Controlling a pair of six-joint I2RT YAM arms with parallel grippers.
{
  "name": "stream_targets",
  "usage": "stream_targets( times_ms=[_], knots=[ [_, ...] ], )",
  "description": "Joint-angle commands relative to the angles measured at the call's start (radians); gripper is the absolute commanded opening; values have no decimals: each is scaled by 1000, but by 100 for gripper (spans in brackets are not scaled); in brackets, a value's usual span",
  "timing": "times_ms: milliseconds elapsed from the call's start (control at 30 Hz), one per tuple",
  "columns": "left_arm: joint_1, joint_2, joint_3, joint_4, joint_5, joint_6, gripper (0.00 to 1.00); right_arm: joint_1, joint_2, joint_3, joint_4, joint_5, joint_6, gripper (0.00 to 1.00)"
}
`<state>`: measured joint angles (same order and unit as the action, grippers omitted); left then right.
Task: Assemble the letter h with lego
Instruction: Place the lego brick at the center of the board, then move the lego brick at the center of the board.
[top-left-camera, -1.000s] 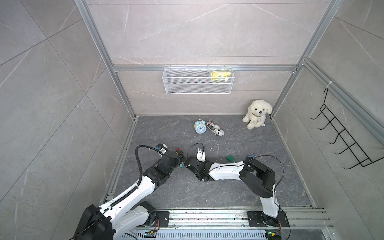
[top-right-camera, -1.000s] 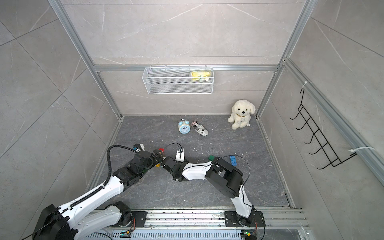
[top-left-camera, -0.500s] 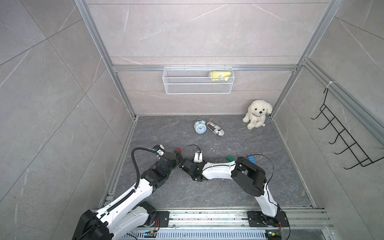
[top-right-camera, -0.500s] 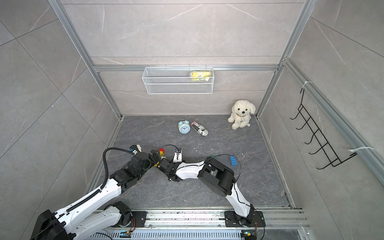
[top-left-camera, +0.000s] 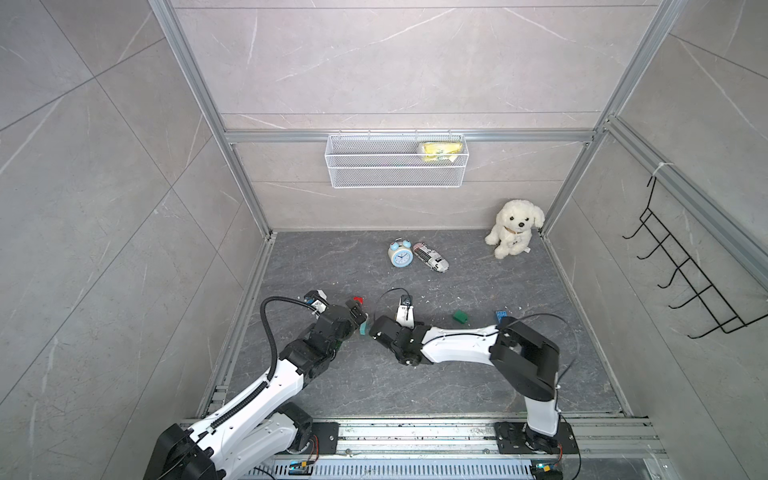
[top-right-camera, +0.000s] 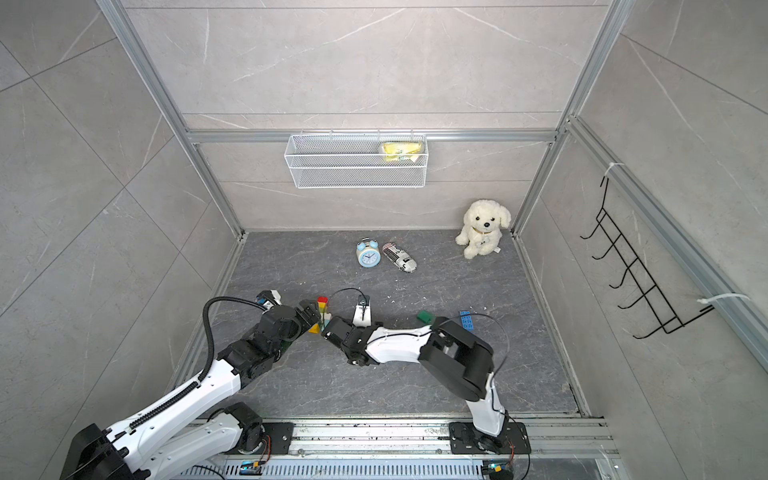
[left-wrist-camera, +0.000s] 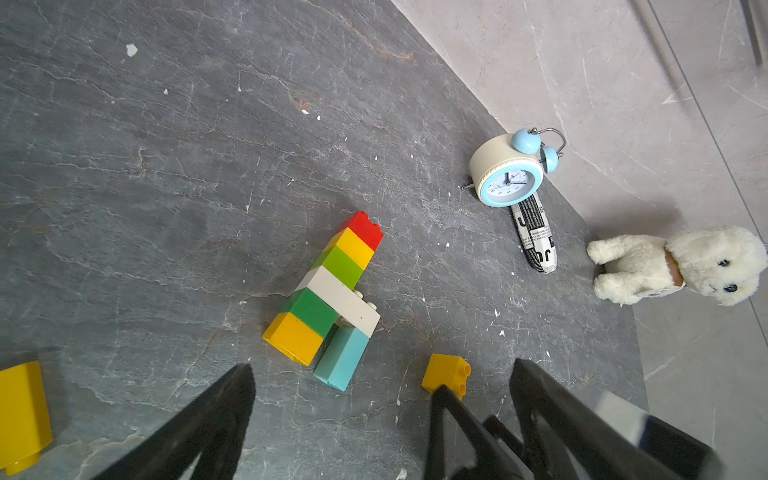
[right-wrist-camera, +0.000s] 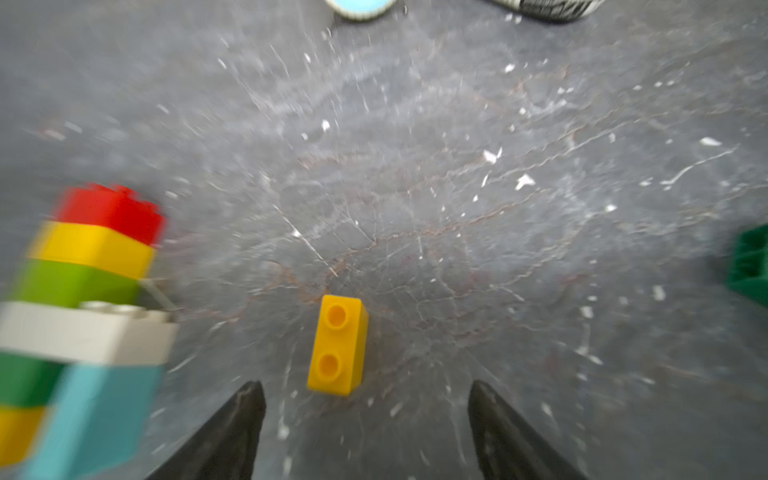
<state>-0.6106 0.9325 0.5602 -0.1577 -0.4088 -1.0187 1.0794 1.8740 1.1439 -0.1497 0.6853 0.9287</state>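
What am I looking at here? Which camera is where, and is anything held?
Two white robot arms on a rail, each ending in a two-finger gripper. The two wide pictures look down from overhead; the two close ones come from wrist cameras. On the grey floor: a partly built lego stack, a loose yellow brick, a green brick, a blue brick, an alarm clock and a plush dog. The left gripper and right gripper are both open, holding nothing.

The lego bricks (left-wrist-camera: 336, 297) look like smooth, glossy plastic. The floor (left-wrist-camera: 166, 166) is matt, veined stone; the dog (left-wrist-camera: 648, 266) is fluffy plush.
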Motion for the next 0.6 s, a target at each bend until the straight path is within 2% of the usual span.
stream_targets(
  times_ms=[0, 67, 200, 267, 400, 567],
  knots=[
    [5, -17, -5, -3, -36, 9, 100, -28, -197, -94, 85, -78, -93, 83],
    [4, -17, -3, 1, -32, 17, 100, -113, -295, -164, 50, -195, -110, 84],
    [5, -11, 0, 7, -22, 31, 99, -428, -456, -292, -57, -536, -169, 81],
    [5, -5, 1, 12, -16, 34, 99, -566, -475, -299, -156, -632, -212, 80],
    [4, 12, 7, 20, -3, 42, 99, -714, -439, -260, -300, -680, -232, 78],
    [5, 40, 15, 30, 14, 52, 99, -742, -304, -182, -352, -710, -188, 77]
  ],
)
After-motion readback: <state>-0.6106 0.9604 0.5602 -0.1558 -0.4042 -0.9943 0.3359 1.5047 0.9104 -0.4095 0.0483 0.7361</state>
